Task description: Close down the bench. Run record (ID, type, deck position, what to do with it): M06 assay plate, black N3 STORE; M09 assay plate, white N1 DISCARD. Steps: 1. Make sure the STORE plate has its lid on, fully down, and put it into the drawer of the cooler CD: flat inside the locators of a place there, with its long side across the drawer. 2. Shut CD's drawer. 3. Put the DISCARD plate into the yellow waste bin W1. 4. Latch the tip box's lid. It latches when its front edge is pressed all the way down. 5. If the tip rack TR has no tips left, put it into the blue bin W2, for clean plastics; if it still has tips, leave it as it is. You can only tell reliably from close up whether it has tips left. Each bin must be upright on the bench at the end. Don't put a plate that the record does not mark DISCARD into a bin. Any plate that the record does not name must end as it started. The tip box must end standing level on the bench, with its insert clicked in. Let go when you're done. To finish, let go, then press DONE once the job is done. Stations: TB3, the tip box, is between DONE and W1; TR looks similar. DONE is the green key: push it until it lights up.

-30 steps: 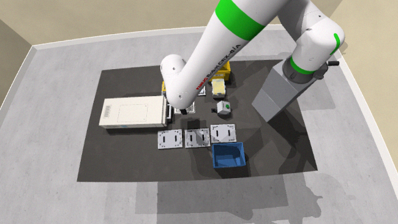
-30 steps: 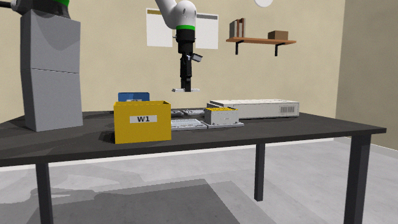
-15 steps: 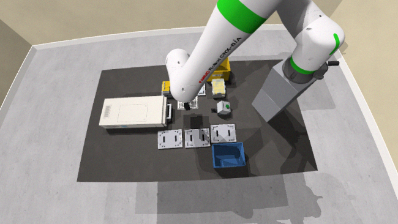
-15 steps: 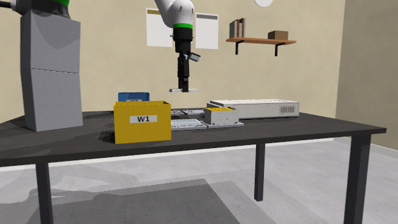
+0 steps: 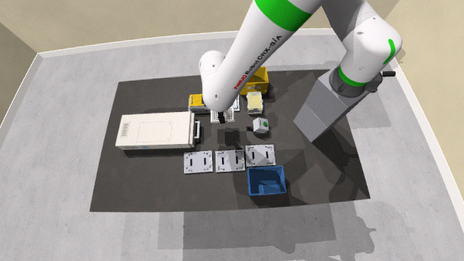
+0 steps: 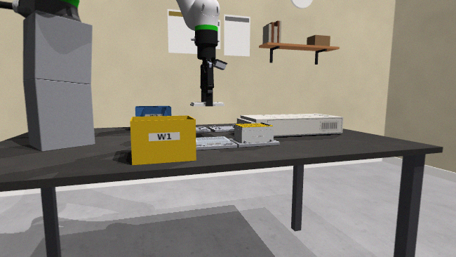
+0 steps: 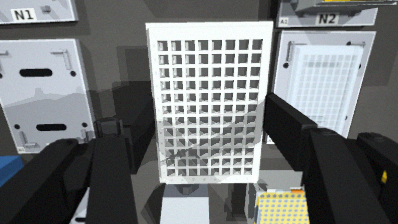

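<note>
Black two-finger gripper [image 7: 210, 150] jaws partly closed, clamping white gridded rectangular assay plate [image 7: 210, 100] by long sides, level, high above dark surface [image 6: 316, 144].

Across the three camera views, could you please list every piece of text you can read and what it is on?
"W1": yellow waste bin.
"FANUC Robot CRX-5iA": arm link.
"N1": deck plate.
"N2": deck plate.
Barcode on the cooler: unreadable.
Label on the blue bin: too small.
The gripper holds an unmarked white grid plate.
</note>
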{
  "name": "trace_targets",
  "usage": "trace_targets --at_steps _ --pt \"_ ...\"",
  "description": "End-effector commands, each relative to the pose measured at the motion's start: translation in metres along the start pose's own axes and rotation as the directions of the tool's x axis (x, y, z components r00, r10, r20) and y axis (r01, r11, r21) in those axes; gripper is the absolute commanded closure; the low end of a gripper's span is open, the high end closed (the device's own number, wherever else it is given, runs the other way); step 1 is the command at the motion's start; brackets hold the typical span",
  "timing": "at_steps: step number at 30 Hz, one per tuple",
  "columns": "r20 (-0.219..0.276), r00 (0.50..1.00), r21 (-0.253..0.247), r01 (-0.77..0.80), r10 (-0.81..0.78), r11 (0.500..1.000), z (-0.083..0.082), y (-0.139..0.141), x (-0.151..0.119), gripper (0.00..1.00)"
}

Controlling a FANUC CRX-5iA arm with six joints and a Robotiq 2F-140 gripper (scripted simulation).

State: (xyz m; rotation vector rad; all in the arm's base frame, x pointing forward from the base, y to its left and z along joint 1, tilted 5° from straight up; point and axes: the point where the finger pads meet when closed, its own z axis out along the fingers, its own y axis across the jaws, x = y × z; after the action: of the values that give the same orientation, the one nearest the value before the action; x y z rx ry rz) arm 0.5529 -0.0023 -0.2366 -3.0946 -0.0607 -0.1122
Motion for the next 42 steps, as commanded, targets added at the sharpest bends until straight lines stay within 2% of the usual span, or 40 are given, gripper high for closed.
trace_targets --at_steps 1,42 --pt "-0.002 1.000 0.000 0.000 0.000 1.000 -0.001 0.008 -0.005 0.90" --pt "-0.002 1.000 0.000 0.000 0.000 1.000 -0.001 0.085 -0.058 0.90"
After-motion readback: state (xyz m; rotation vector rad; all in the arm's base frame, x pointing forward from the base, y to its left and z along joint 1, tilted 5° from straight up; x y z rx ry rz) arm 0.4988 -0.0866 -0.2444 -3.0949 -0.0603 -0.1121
